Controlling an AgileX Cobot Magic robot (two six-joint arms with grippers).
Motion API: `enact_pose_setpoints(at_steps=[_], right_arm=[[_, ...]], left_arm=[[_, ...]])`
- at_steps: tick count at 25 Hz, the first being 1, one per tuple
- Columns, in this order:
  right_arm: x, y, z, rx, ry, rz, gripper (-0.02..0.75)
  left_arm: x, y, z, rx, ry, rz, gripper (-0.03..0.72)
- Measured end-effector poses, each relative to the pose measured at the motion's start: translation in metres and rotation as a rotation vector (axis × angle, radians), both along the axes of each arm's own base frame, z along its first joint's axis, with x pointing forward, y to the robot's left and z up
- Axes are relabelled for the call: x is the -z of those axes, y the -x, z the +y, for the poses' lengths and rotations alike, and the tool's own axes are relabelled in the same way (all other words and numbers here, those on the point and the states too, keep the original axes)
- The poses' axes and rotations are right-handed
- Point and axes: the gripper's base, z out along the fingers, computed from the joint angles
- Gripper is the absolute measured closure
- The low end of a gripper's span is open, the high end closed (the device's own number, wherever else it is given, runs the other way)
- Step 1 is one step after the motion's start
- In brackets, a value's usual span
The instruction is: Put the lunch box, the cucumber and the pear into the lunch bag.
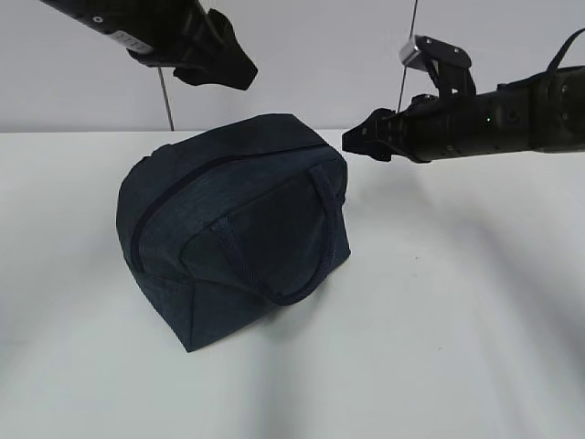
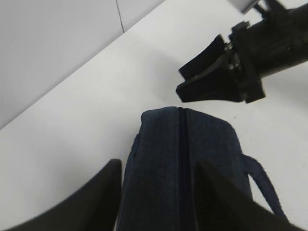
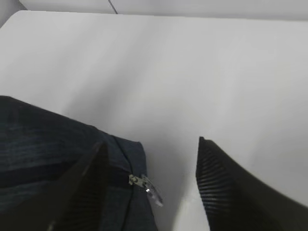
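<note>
Zipped navy lunch bag [image 1: 233, 229], upright

Lunch bag [image 1: 233, 229] zipped shut along top seam; inside not visible, contents cannot tell. Left wrist view: bag cut off by bottom edge, left gripper [image 2: 159, 192] fingers dark, blurred, cropped at bottom. Right wrist view: bag cut off at left and bottom, zipper pull [image 3: 147, 188] small and blurred, shape unclear; right gripper [image 3: 151, 185] fingers cropped at bottom. Exterior view: both arms cut off by frame edges.
</note>
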Motion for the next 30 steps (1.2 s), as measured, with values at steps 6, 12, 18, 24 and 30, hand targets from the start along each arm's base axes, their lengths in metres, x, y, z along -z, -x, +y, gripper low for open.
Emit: enact_pose_setpoints(at_steps=[6,12,18,24,30], right_arm=[[-0.039,0.011,-0.006,-0.028,0.157,-0.115,0.282],[-0.069,0.028,-0.007,-0.064,0.195,-0.129,0.282],[-0.084,0.037,-0.004,-0.087,0.144,-0.132,0.282],[-0.085,0.033,-0.01,0.042,0.089,-0.093,0.31],[-0.09,0.021,-0.036,0.262,0.324,-0.231,0.345]], left_arm=[[0.02,-0.025,0.023,-0.119,-0.01,0.066,0.38],[0.033,-0.042,0.058,-0.247,-0.007,0.157,0.38],[0.036,-0.042,0.073,-0.293,-0.011,0.233,0.379],[0.04,-0.037,0.074,-0.291,-0.026,0.303,0.379],[0.04,-0.036,0.074,-0.288,-0.03,0.319,0.379]])
